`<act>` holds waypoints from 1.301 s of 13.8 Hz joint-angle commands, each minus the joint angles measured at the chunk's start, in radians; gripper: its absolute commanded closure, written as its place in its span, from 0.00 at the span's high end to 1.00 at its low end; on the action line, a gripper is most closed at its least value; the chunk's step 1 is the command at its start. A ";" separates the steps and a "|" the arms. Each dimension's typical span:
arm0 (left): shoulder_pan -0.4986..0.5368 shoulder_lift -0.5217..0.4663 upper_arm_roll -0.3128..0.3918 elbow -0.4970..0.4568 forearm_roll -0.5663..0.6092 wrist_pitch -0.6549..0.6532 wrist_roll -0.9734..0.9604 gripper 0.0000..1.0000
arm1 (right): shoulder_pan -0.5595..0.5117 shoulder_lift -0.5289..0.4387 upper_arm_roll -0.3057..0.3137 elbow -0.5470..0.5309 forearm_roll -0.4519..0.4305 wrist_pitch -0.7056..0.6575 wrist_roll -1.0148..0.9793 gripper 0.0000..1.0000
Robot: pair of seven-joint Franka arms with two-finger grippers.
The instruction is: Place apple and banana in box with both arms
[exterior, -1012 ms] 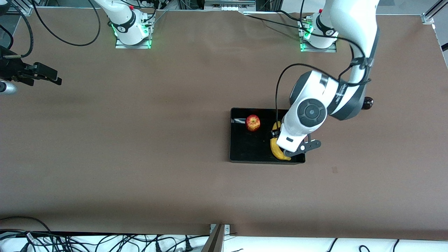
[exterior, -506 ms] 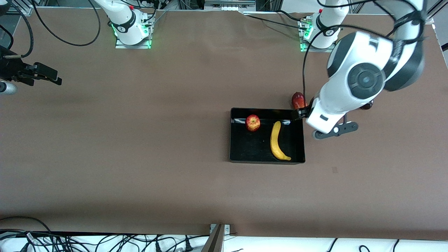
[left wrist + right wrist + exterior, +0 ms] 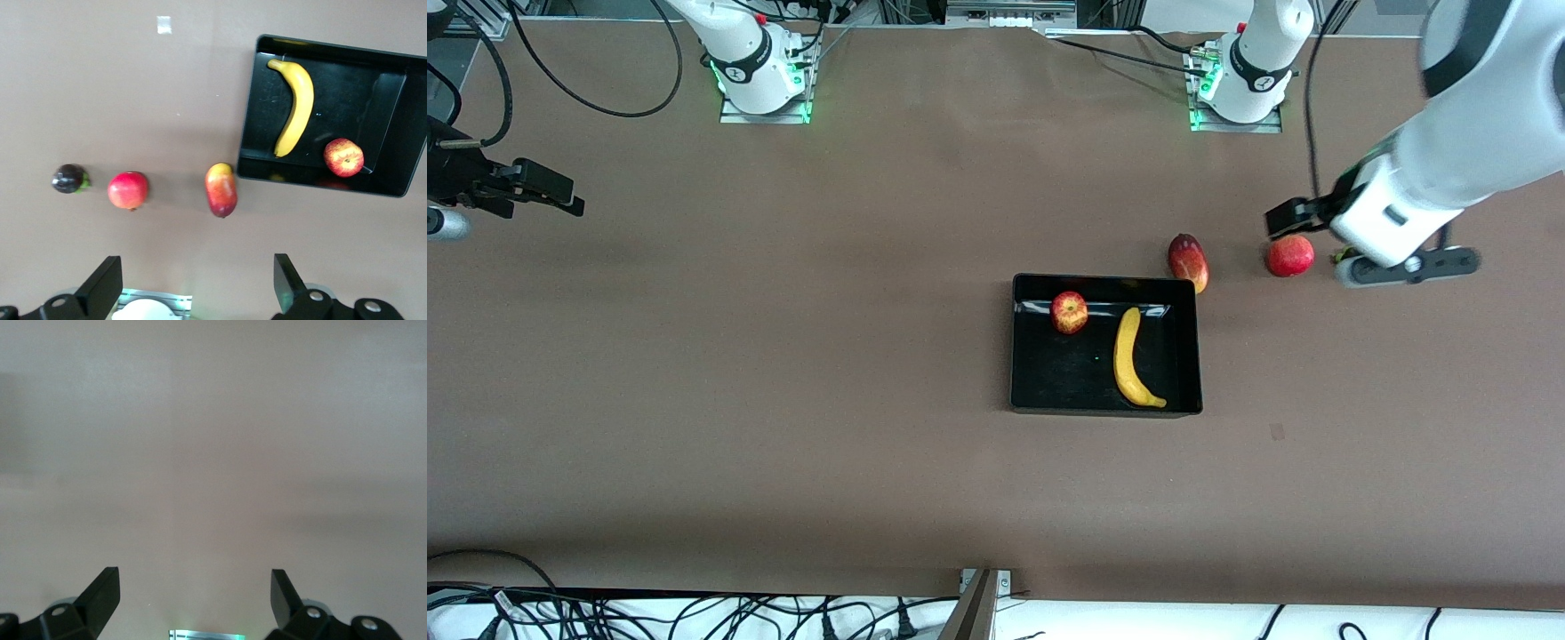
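The black box (image 3: pixel 1063 378) lies mid-table. The apple (image 3: pixel 1069 312) sits in its corner away from the front camera. The yellow banana (image 3: pixel 1129 358) lies crosswise in the box beside the apple, toward the left arm's end. Both also show in the left wrist view, the banana (image 3: pixel 294 105) and the apple (image 3: pixel 343 157) inside the box (image 3: pixel 347 87). My left gripper (image 3: pixel 1288 216) is open and empty, up in the air over the table by a red round fruit, clear of the box; its own view shows it (image 3: pixel 195 270) open. My right gripper (image 3: pixel 543 188) waits open and empty over bare table (image 3: pixel 193 587).
An oval red-yellow fruit (image 3: pixel 1189 262) lies just outside the box's corner. A uniformly red round fruit (image 3: pixel 1290 256) lies farther toward the left arm's end, and a small dark fruit (image 3: pixel 69 179) lies past it. Cables run along the table's front edge.
My left gripper rose from the banana in the box and swung out toward the left arm's end of the table. The banana now lies free. The right arm has not moved.
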 commanded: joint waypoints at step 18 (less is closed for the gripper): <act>0.180 -0.139 -0.004 -0.026 0.028 -0.018 0.233 1.00 | -0.006 -0.007 0.035 0.036 -0.033 -0.010 0.000 1.00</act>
